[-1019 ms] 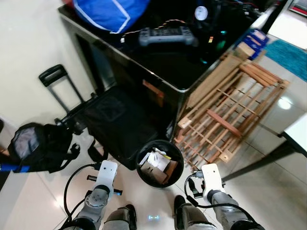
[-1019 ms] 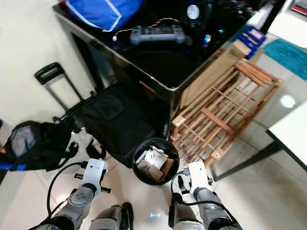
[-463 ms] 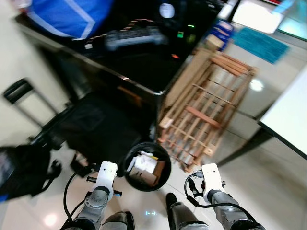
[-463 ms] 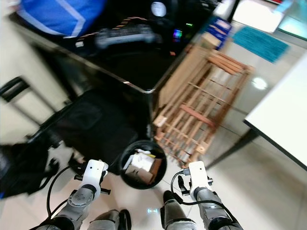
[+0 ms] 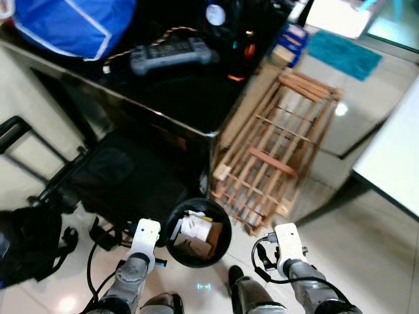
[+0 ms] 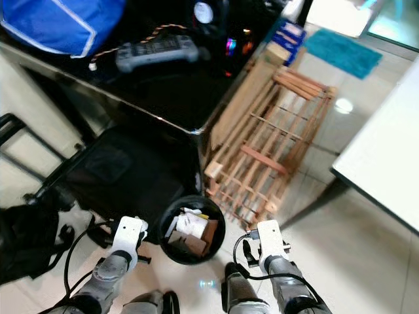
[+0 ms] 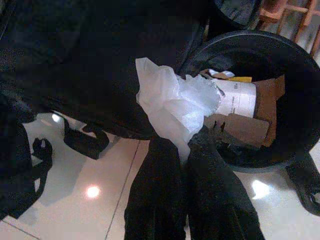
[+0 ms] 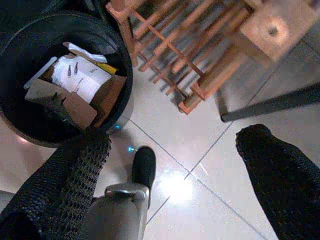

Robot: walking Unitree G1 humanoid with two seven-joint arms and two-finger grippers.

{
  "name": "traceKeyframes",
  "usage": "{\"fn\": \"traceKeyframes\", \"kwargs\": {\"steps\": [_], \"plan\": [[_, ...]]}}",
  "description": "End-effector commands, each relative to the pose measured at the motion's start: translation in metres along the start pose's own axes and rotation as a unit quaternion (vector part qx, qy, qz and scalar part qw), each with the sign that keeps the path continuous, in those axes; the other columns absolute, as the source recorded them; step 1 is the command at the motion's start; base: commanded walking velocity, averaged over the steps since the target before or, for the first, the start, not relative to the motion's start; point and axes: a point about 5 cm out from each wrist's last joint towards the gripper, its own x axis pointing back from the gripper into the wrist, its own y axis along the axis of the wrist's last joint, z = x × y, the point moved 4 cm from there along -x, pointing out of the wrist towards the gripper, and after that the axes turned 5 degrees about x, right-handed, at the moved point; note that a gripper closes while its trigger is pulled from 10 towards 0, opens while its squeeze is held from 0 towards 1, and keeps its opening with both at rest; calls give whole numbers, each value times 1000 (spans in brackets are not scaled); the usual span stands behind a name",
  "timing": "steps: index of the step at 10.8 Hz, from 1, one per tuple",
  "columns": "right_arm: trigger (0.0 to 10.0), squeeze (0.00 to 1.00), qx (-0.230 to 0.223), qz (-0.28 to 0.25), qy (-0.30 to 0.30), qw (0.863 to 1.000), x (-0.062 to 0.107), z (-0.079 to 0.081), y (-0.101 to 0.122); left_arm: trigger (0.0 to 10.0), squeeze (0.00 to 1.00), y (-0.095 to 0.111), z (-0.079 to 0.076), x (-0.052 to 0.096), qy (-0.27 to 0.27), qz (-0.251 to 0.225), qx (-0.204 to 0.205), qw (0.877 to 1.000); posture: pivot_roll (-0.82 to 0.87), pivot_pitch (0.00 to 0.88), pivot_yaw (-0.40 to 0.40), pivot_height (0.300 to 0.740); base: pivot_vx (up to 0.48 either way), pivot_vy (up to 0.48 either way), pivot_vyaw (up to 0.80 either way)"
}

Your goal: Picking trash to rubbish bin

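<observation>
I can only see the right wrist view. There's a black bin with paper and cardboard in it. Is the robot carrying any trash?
Observer: Yes. The left gripper has its jaws shut on a crumpled white tissue, beside the rubbish bin.
Operator: What's behind the bin?
Observer: A black suitcase lies on the floor against a glossy black table.
Operator: Anything on that table?
Observer: A grey handheld controller and a blue bag.
</observation>
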Motion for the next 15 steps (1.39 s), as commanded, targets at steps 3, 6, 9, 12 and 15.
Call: {"fn": "traceKeyframes", "kwargs": {"steps": [3,6,9,12,15], "plan": [[10000,0,-3,11,3,1000,2,3,-9,10000,0,-14,1,4,-3,20,5,1000,20,265,23,740,0,0,0],[10000,0,-3,14,4,1000,3,3,-10,10000,0,-16,1,4,-4,27,-11,1000,20,261,24,740,194,0,0],[10000,0,-4,12,8,1000,2,5,-9,10000,0,-16,1,4,-5,28,-14,999,21,257,25,740,317,0,-738],[10000,0,-3,13,9,1000,2,6,-9,10000,0,-15,1,4,-5,23,-10,1000,22,260,24,740,223,0,0],[10000,0,-3,13,9,1000,2,6,-10,10000,0,-14,-2,5,-13,18,-9,1000,25,267,24,740,0,0,0]]}}
